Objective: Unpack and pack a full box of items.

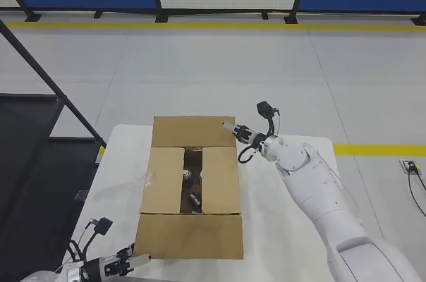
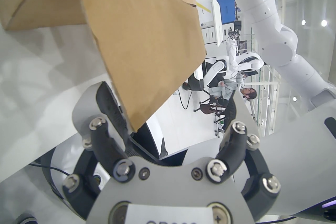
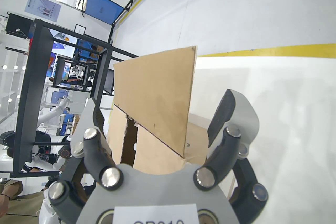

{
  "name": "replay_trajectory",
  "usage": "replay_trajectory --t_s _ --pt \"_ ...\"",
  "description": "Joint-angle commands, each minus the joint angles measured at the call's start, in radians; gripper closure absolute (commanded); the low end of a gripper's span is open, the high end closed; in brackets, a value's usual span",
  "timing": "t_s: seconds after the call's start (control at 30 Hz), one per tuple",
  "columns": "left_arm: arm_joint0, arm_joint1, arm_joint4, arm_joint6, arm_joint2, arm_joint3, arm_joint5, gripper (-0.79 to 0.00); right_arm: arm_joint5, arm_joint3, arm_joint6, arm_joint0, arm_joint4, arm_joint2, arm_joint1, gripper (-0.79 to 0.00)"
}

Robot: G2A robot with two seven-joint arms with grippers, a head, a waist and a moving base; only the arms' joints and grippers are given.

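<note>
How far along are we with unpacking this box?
Done: the far flap and near flap are open. In hand: both end effectors are open, the right end effector straddling the far flap's corner, the left end effector the near flap's. Left: two inner flaps cover most of the opening, items inside.

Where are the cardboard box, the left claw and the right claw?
cardboard box (image 1: 192, 236), top view, on the near flap.
left claw (image 2: 170, 101), left wrist view, midway between fingertips.
right claw (image 3: 160, 101), right wrist view, midway between fingertips.

Bright even overhead light, soft shadows, fisheye-bent wrist-view edges.
</note>
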Motion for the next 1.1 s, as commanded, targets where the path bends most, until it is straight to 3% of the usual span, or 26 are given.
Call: replay_trajectory --t_s 0.0,0.23,0.7,1.07 --pt "-0.008 0.002 -0.014 0.006 0.01 -0.002 0.003 -0.785 -0.024 0.036 0.041 0.017 0.017 -0.007 -0.01 -0.785" --pt "-0.02 0.006 -0.097 0.079 0.016 0.005 0.038 -0.785 -0.125 0.109 0.143 0.051 0.078 -0.001 -0.022 -0.785" --pt "-0.026 0.007 -0.206 0.279 -0.003 -0.032 0.101 -0.785 -0.298 0.125 0.35 0.055 0.192 0.047 0.006 -0.785" --pt "-0.064 0.002 0.036 0.559 0.086 -0.115 0.245 -0.785 -0.336 0.019 0.381 0.041 0.283 0.066 0.006 -0.785"
